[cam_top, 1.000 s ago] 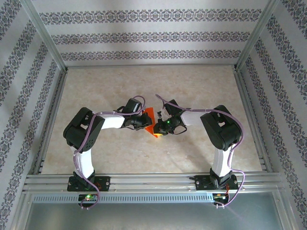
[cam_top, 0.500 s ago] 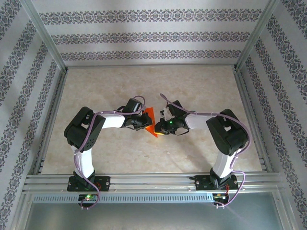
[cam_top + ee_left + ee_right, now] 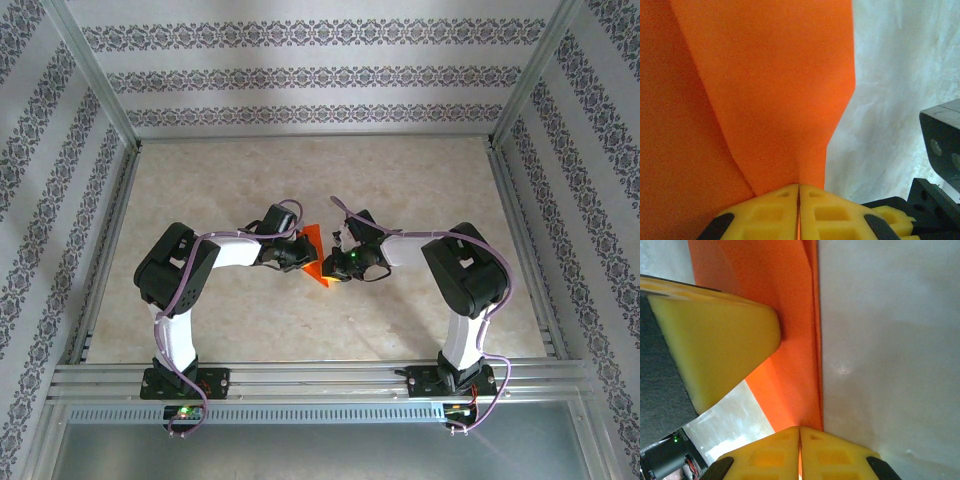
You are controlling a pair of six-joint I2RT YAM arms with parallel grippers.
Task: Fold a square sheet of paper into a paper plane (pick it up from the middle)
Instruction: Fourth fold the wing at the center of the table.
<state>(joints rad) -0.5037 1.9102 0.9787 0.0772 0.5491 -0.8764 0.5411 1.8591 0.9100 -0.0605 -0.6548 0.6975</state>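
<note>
Left gripper [image 3: 798, 200] | pinching folded orange paper [image 3: 770, 90] | edges cropped | right gripper [image 3: 800, 440] likewise

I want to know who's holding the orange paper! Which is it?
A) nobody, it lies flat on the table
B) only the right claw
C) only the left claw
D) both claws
D. In the left wrist view the left gripper has its yellow fingers pressed together on the orange paper. In the right wrist view the right gripper pinches another edge of it the same way.

Black-and-white arms [image 3: 235, 251] carry purple cables [image 3: 290, 207], yellow pincer fingers [image 3: 765, 215].
</note>
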